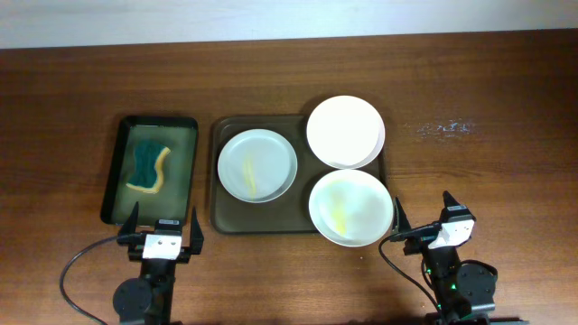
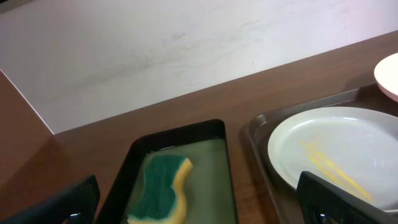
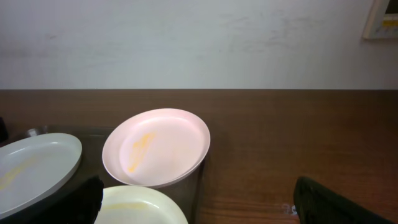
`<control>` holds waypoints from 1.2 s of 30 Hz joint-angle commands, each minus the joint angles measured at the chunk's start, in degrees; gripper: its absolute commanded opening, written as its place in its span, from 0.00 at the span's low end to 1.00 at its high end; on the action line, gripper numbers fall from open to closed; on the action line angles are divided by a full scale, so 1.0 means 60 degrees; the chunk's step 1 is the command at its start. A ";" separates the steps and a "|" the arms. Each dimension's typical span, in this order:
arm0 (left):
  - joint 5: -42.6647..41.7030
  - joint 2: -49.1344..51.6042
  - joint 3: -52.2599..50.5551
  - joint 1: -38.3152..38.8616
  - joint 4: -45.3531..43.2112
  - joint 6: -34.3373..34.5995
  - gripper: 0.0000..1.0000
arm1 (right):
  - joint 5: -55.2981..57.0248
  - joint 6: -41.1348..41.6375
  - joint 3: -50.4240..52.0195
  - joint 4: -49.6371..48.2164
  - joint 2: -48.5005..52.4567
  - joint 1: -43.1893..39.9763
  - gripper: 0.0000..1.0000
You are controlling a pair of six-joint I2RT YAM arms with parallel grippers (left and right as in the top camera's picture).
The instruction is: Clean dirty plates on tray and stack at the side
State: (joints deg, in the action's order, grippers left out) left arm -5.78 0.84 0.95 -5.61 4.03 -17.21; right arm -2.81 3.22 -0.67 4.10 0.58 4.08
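Three white plates lie on the dark tray (image 1: 219, 181). The left plate (image 1: 257, 165) has a thin yellow smear; it shows in the left wrist view (image 2: 336, 149). The far right plate (image 1: 345, 132) overhangs the tray's corner and shows a yellow smear in the right wrist view (image 3: 158, 146). The near right plate (image 1: 351, 208) has a yellow smear too. My left gripper (image 1: 163, 231) is open and empty at the near table edge, below the sponge tray. My right gripper (image 1: 424, 221) is open and empty, right of the near plate.
A narrow black tray (image 1: 122, 149) with green inside holds a green-and-yellow sponge (image 1: 150, 167), also in the left wrist view (image 2: 160, 190). Brown wooden table (image 1: 479, 171) stretches to the right. A pale wall runs behind the table's far edge.
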 commanded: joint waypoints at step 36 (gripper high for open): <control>-0.0182 -0.0084 -0.0069 -0.0033 -0.0055 -0.0182 0.99 | 0.0047 0.0062 0.0058 0.0033 -0.0047 0.0069 0.98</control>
State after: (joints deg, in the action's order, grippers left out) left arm -5.82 0.84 0.95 -5.61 3.88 -17.21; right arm -2.81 3.20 -0.67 4.10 0.58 4.08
